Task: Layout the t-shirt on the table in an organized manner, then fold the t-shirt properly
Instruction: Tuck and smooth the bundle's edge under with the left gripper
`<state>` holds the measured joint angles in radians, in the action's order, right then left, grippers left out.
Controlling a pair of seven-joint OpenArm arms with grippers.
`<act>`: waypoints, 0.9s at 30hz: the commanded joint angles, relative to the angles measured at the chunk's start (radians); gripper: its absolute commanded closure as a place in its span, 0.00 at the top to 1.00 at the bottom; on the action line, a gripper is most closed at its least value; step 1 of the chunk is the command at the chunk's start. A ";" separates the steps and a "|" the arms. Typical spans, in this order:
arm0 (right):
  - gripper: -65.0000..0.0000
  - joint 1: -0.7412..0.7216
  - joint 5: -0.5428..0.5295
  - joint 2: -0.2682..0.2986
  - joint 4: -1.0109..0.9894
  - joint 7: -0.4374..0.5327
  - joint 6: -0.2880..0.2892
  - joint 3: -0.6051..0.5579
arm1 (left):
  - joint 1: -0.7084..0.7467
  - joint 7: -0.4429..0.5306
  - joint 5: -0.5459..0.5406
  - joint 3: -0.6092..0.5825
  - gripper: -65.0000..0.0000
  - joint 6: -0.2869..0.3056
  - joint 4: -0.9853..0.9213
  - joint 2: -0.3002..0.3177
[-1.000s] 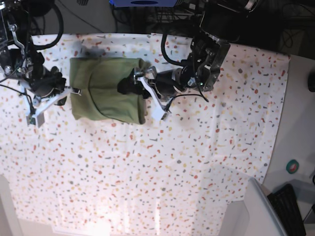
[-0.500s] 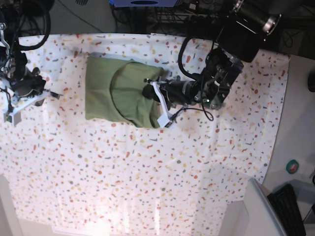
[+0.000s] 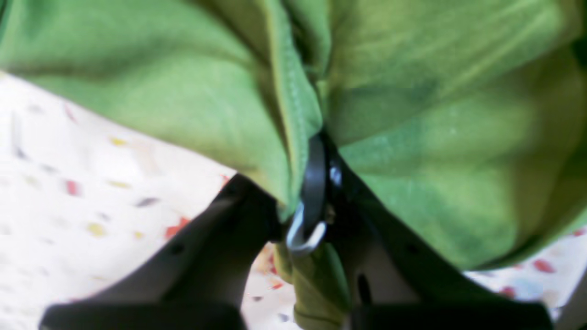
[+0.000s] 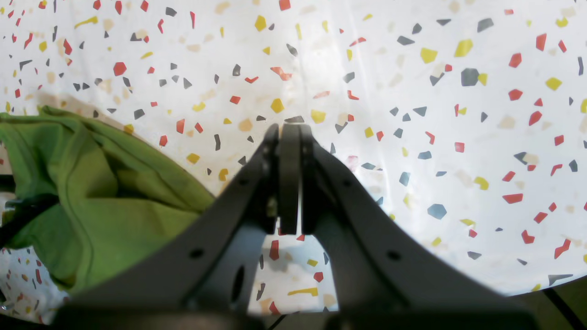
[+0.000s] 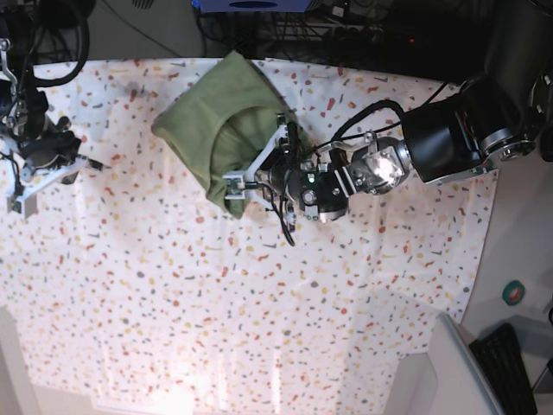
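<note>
t-shirt (image 5: 216, 121): bunched, top of table (image 5: 259, 328) | left gripper (image 5: 259, 169): pinching its edge

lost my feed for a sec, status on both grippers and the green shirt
Left gripper shut on the olive-green cotton t-shirt, cloth bunched and lifted. Right gripper shut, empty, over the speckled white table cloth. Nothing in the way.

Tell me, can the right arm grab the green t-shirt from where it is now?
Probably yes. The right end effector is shut over bare table, apart from the t-shirt, with nothing between them, though it must open first.
</note>
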<state>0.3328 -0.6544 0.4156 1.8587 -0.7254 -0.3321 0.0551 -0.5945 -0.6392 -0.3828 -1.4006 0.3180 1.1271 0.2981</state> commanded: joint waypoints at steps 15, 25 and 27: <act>0.00 0.013 0.000 0.009 -0.084 0.020 0.004 0.002 | 0.005 0.017 0.434 0.071 0.00 0.099 -0.048 -0.141; 0.00 0.007 0.000 0.010 -0.084 0.020 0.004 0.009 | -0.005 0.098 0.434 0.071 0.00 0.102 -0.055 -0.202; 0.00 0.002 0.000 0.010 -0.084 0.020 0.004 0.009 | -0.005 0.098 0.434 0.071 0.00 0.102 -0.054 -0.204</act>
<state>0.3458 -0.6540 0.4110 1.7603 -0.7212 -0.3317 0.0532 -0.5758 -0.5442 0.0509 -1.3361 0.4206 1.0607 0.0978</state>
